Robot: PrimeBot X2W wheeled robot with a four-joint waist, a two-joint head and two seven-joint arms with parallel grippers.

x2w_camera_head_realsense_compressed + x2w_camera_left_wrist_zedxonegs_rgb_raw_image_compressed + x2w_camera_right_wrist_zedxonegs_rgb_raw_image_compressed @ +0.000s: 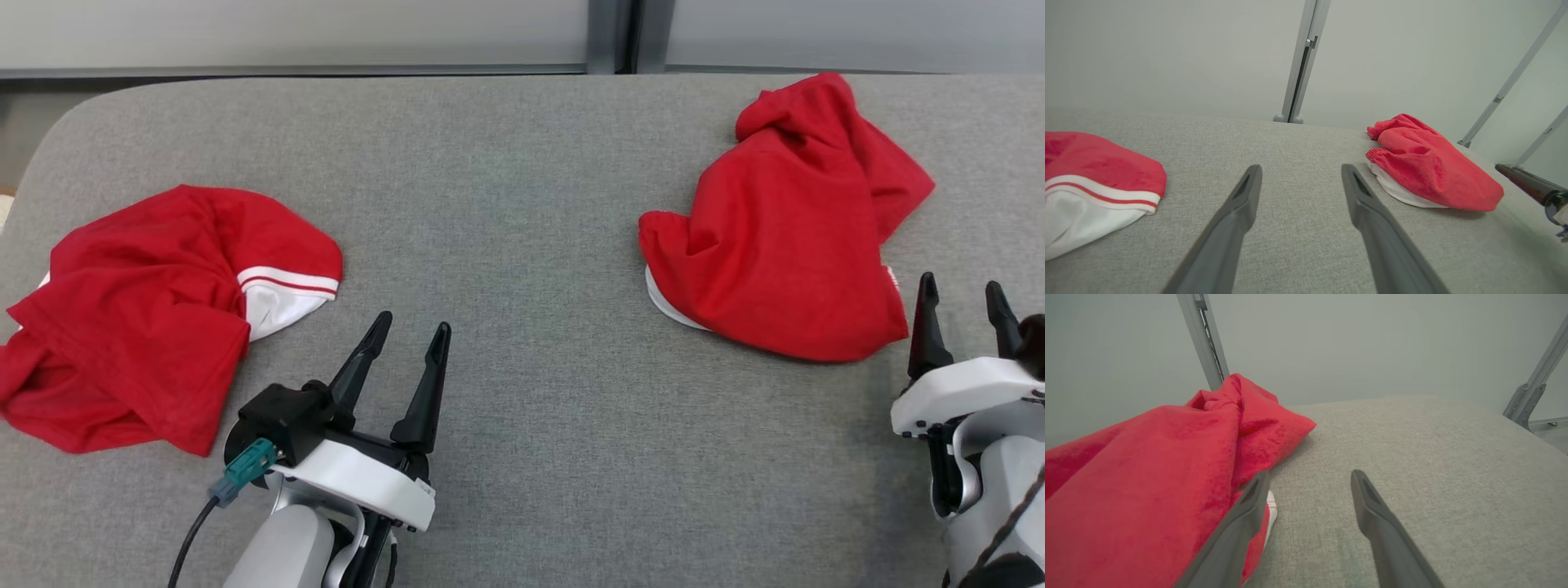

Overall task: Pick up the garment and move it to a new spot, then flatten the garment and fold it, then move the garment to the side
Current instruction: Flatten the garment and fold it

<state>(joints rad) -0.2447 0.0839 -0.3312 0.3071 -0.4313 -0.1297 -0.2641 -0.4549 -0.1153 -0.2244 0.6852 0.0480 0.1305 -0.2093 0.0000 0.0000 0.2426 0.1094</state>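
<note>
Meanwhile, the left pincer (413,321) and right pincer (960,282) stand open and empty over the counter (522,204), a red garment (139,310) crumpled at the head view's nine o'clock and a second red garment (784,237) at three.

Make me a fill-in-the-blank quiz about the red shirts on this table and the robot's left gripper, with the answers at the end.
1. The grey table holds ____ crumpled red garments.
2. Below its striped trim, the sleeve of the left garment is ____.
3. The left gripper has its jaws ____.
4. In the right wrist view, the right garment lies on the ____ side.
Missing words: two; white; open; left.
</note>
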